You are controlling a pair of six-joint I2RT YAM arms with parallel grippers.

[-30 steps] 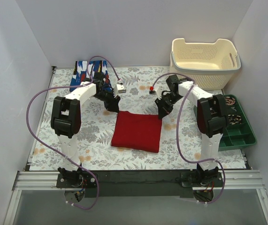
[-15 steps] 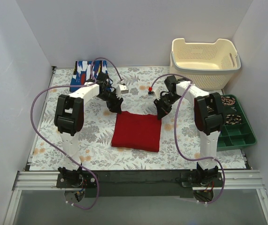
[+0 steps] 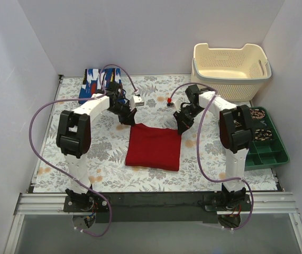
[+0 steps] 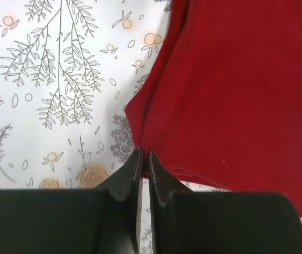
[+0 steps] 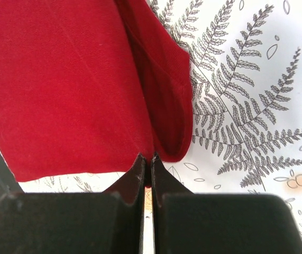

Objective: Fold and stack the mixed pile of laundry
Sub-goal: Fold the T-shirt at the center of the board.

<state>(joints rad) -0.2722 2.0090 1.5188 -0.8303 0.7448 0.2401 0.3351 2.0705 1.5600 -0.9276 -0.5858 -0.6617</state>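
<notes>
Left hand (image 4: 143,153) pinched on red garment (image 4: 235,95) corner.

Tablecloth (image 3: 103,159): floral print.
Cream basket (image 3: 230,74): tablecloth's far right corner.
Green tray (image 3: 270,154): beside tablecloth's right edge, coils inside.

No readable text, label, brand or number anywhere.

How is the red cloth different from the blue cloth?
The red cloth is plain; the blue cloth has white, red and black splashes. The red cloth lies mid-table; the blue cloth sits at the far left corner, partly hidden by the left arm. Both lie on the leafy tablecloth.
</notes>
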